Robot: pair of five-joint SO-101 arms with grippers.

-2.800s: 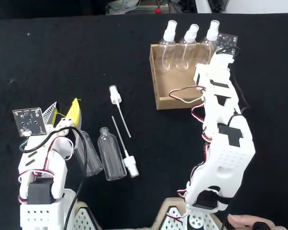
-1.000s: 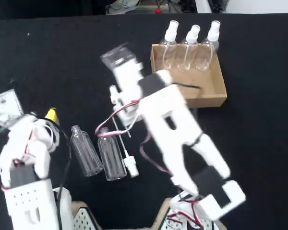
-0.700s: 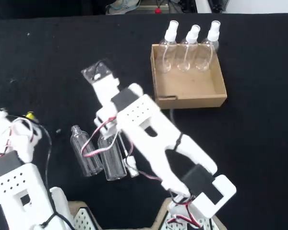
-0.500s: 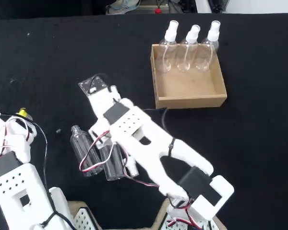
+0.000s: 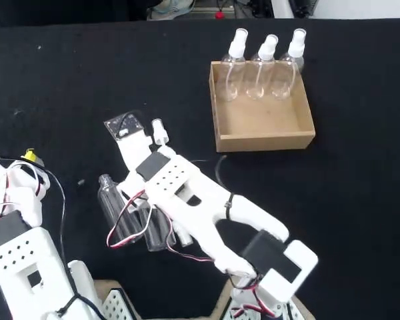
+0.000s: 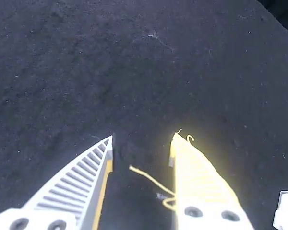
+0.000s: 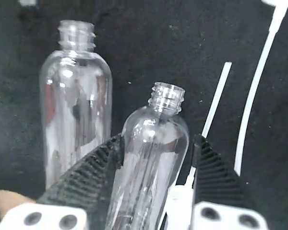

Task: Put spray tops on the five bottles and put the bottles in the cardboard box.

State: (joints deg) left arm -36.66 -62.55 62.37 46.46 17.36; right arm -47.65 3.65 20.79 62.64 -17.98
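Note:
Two clear uncapped bottles lie side by side on the black table. My right gripper [image 7: 158, 140] is open and straddles the nearer bottle [image 7: 153, 143] just below its neck, one black finger on each side. The other bottle [image 7: 77, 96] lies beside it, also seen in the high view [image 5: 112, 203]. One spray top [image 5: 160, 131] lies just beyond the right arm; a second spray top [image 7: 180, 208] rests by the straddled bottle. My left gripper [image 6: 141, 139] hangs open over bare table at the far left [image 5: 13, 160].
The cardboard box [image 5: 263, 141] stands at the back right with three capped bottles [image 5: 257, 67] leaning against its far wall. The right arm [image 5: 207, 213] lies diagonally across the table's middle. A thin white tube [image 7: 254, 86] lies beside the bottles.
The right arm swung from the box across to the left and reached over the two lying bottles. The left arm drew back to the left, away from the bottles.

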